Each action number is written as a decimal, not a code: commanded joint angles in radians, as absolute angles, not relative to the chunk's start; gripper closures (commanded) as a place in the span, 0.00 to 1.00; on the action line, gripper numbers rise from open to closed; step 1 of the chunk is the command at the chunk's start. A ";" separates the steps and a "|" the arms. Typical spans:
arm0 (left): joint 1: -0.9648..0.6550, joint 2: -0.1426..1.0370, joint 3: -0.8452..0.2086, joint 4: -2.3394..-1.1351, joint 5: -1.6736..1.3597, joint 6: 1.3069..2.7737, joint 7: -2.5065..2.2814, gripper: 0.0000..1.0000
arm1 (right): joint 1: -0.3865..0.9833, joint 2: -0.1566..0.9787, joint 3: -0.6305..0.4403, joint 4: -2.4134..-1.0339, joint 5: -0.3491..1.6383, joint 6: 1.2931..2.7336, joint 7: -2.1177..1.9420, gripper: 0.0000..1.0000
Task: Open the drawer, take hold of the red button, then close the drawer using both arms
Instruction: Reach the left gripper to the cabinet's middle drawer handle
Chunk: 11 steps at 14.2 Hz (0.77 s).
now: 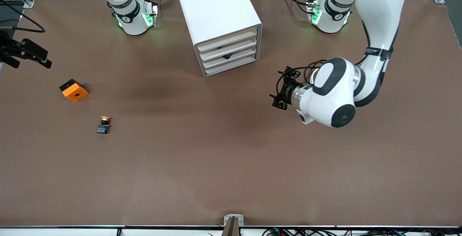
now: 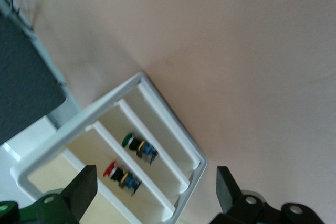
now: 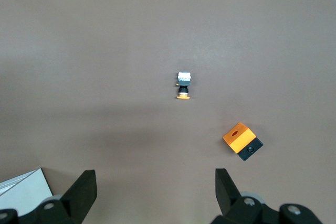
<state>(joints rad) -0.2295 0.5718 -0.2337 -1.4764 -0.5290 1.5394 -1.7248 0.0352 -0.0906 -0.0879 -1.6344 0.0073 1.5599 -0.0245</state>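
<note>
Meanwhile, the left gripper [image 1: 277,95] hung released over bare table at the left arm's end, aimed at the cabinet's [image 1: 221,16] open front, fingers [image 2: 79,188] spread wide with nothing between them. Ahead of it, in the left wrist view, the red button [image 2: 121,177] lay in one compartment of the cabinet, a green-capped button [image 2: 139,148] in the compartment beside it. The right gripper [image 1: 25,52] hovered over the table's edge at the right arm's end, likewise released and empty, its fingers [image 3: 81,190] apart. Below it on the table sat an orange block [image 1: 73,90], with a yellow-capped button [image 1: 104,124] lying near the block and nearer the front camera. Both were well apart from the cabinet.
</note>
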 commanded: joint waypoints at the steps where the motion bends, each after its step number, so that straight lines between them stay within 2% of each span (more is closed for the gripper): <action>1: -0.261 0.627 -0.232 -1.447 -0.592 1.520 -1.862 0.00 | 0.034 -0.112 -0.084 -1.651 0.018 1.557 0.000 0.00; 5: -0.325 0.742 -0.230 -1.447 -0.630 1.520 -2.092 0.00 | 0.037 -0.112 -0.084 -1.649 0.018 1.557 0.000 0.00; 11: -0.406 0.804 -0.230 -1.459 -0.675 1.497 -2.125 0.00 | 0.037 -0.112 -0.084 -1.651 0.018 1.554 -0.002 0.00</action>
